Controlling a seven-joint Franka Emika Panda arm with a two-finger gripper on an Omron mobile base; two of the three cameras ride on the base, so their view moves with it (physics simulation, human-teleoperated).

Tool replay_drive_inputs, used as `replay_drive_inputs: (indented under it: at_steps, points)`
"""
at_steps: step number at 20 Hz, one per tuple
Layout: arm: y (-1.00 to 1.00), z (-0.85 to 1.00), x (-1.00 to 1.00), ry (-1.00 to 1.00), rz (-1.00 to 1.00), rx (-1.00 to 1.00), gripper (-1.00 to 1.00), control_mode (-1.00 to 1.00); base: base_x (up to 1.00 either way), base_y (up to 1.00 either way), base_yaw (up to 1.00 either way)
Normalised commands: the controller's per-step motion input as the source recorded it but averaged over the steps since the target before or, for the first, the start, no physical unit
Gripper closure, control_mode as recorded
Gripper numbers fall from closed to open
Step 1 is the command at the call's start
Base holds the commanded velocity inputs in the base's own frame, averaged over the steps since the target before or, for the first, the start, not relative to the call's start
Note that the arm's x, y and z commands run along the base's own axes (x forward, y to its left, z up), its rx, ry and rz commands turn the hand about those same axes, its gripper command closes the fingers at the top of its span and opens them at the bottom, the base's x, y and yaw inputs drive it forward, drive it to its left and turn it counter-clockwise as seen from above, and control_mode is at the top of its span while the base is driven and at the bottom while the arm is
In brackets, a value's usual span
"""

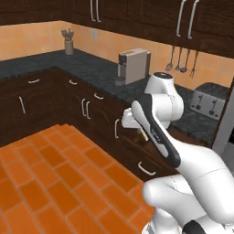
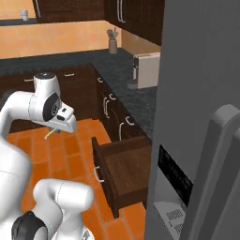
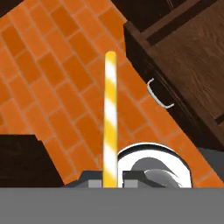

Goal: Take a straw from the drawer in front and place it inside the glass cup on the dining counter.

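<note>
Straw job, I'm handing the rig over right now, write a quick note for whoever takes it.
Gripper: jaws shut on the straw, which sticks straight out from the fingertips over the orange tile floor.
Drawer: pulled open, curved silver handle facing the robot, nothing seen inside it.
Done: straw taken out of the drawer and lifted clear.
Left: carry the straw to the glass cup on the dining counter and drop it in.

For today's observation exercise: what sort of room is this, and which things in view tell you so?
A home kitchen, rendered: a black speckled counter over dark wood cabinets, a coffee machine and toaster on it, and a grey fridge.
</note>
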Motion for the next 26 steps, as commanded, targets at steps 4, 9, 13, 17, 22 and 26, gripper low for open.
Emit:
replay_drive_inputs:
  at_steps: [4,9,13,17,22,26]
  points:
    - [0.0,0.0,0.0,0.0,0.0,0.0,1.0,1.0,-1.0,0.52,0.46]
    - [0.0,0.0,0.0,0.0,0.0,0.0,1.0,1.0,-1.0,-0.18,0.46]
    - [0.0,0.0,0.0,0.0,0.0,0.0,1.0,1.0,-1.0,-0.41,0.4]
    - [0.0,0.0,0.0,0.0,0.0,0.0,1.0,1.0,-1.0,-0.2,0.34]
    - [0.0,0.0,0.0,0.0,0.0,0.0,1.0,1.0,-1.0,-0.1,0.25]
    - [0.0,0.0,0.0,0.0,0.0,0.0,1.0,1.0,-1.0,-0.01,0.15]
